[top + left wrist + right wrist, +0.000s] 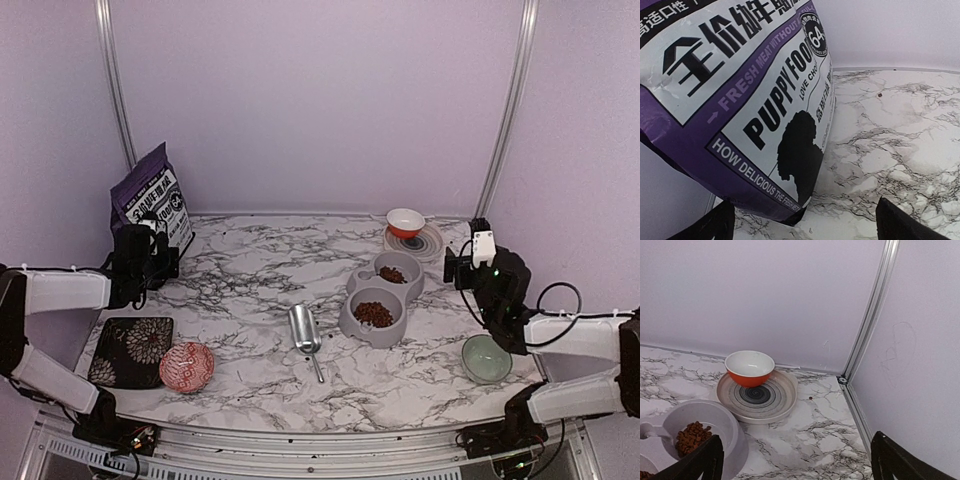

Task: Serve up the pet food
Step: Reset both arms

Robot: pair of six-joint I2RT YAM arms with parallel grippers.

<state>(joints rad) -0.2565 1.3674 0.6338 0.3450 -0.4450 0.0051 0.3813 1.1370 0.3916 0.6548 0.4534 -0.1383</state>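
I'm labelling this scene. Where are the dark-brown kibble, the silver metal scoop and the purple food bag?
Dark-brown kibble (375, 314): top view, middle of the nearer heap.
Silver metal scoop (303, 329): top view, its hollow pan.
Purple food bag (760, 125): left wrist view, printed front panel.

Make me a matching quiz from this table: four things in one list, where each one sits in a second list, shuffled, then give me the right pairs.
Things
1. metal scoop
2. orange bowl
3. purple bag
4. pet food

Places
A. in both wells of the grey feeder
B. standing at the back left of the table
C. lying flat just left of the grey feeder
D. on the striped plate

Pairs: 1-C, 2-D, 3-B, 4-A
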